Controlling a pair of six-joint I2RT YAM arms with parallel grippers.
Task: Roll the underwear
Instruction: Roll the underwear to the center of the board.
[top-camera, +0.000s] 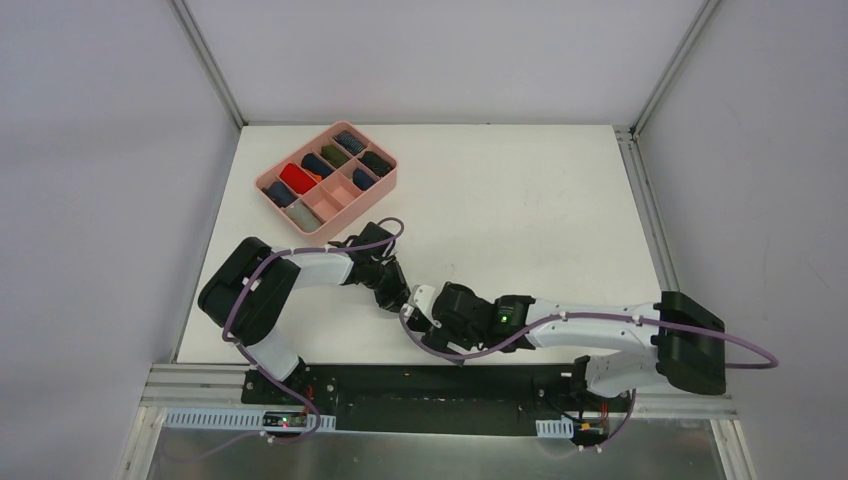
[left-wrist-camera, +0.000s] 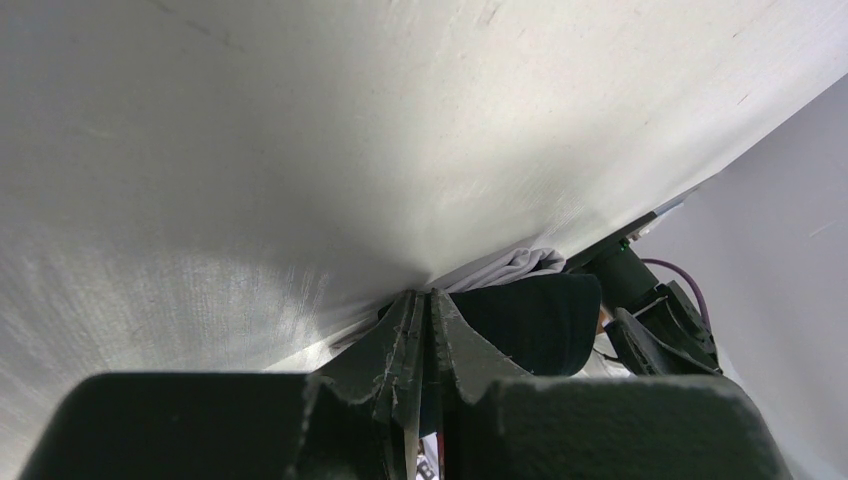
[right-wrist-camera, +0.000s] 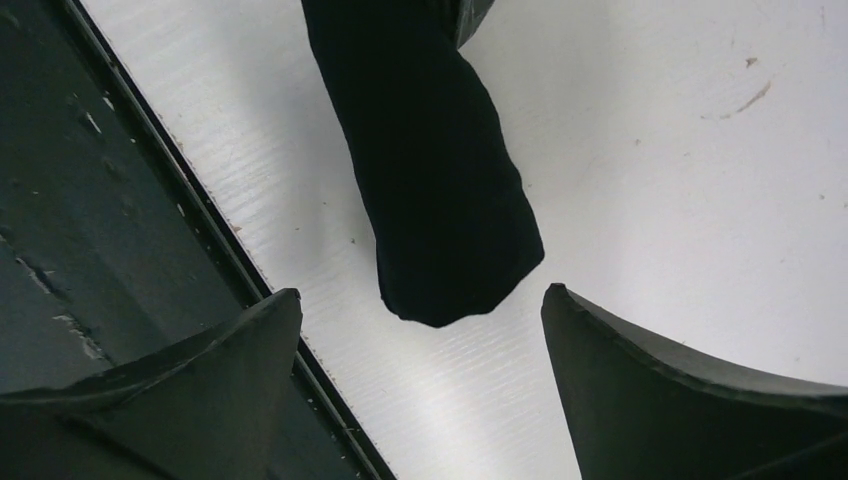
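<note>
Nearest to the top camera is the black rail (top-camera: 430, 385) at the near edge, where the 2 arms are bolted. The white table (top-camera: 520, 200) is the largest thing and fills the middle of this view. The left arm (top-camera: 300, 270) bends from its base toward the centre. The right arm (top-camera: 600, 325) reaches to the left along the near edge, so the 2 wrists meet over the near middle part of the table. The left gripper (left-wrist-camera: 425, 300) has its jaws pressed together with only a thin line between them, the tips low at the table surface. I cannot tell if any cloth is caught between them. The right gripper (right-wrist-camera: 420, 295) has its jaws spread wide, 1 finger on each side of the end of the roll. Neither finger touches it, and the gripper has hold of nothing. The pink tray (top-camera: 350, 208) stands on the far left part of the table, turned at an angle and apart from both grippers. Its compartments hold small rolled cloths (top-camera: 297, 178) in red, dark blue and green. The black underwear (right-wrist-camera: 430, 180) lies on the table as 1 tight roll. 1 end is between the right fingers and the other runs toward the left gripper, just beside its closed tips. A pale crumpled strip runs along the side of the black roll, and only a small part of it is visible.
</note>
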